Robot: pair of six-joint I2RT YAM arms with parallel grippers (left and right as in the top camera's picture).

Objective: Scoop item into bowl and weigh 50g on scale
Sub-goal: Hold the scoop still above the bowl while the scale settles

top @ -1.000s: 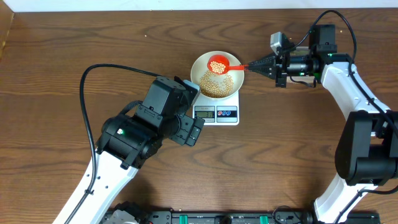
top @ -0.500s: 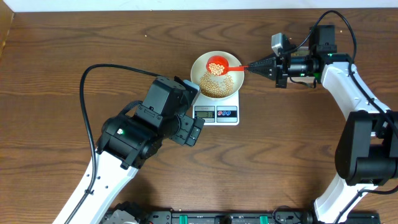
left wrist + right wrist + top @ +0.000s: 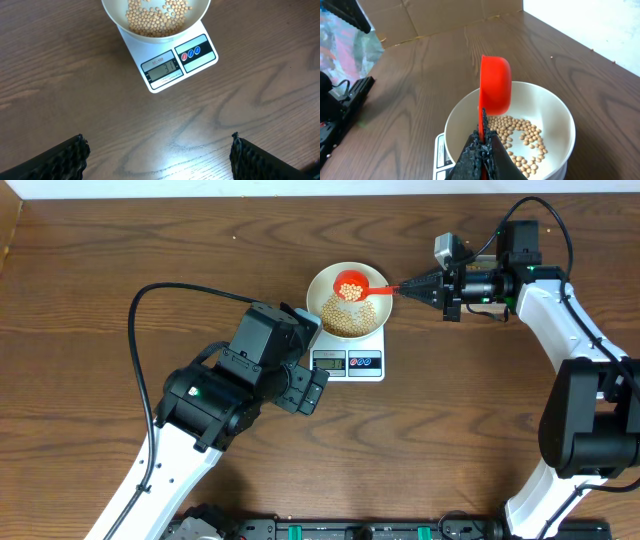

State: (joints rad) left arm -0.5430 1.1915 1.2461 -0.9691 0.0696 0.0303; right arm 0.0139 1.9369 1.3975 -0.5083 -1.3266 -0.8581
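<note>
The cream-white bowl [image 3: 322, 285] stands on the white scale [image 3: 365, 372] at the table's middle, with tan beans [image 3: 350, 320] heaped in it. A red scoop [image 3: 351, 283] carrying some beans hangs over the bowl's far side. In the right wrist view the scoop [image 3: 496, 85] is tipped on its side above the bowl [image 3: 555, 115] and beans [image 3: 520, 135]. My right gripper [image 3: 482, 145] is shut on the scoop's thin handle. My left gripper [image 3: 159, 162] is open and empty, over bare table just in front of the scale [image 3: 165, 82], whose display shows digits.
The bulky left arm [image 3: 230, 390] sits close to the scale's left front corner, with its black cable [image 3: 170, 290] looping behind. Cardboard [image 3: 445, 15] stands along the table's left edge. A black rail [image 3: 350, 530] runs along the near edge.
The scoop has rolled slightly, and the beans in it have shifted toward its lower lip. Neither arm has moved noticeably.
</note>
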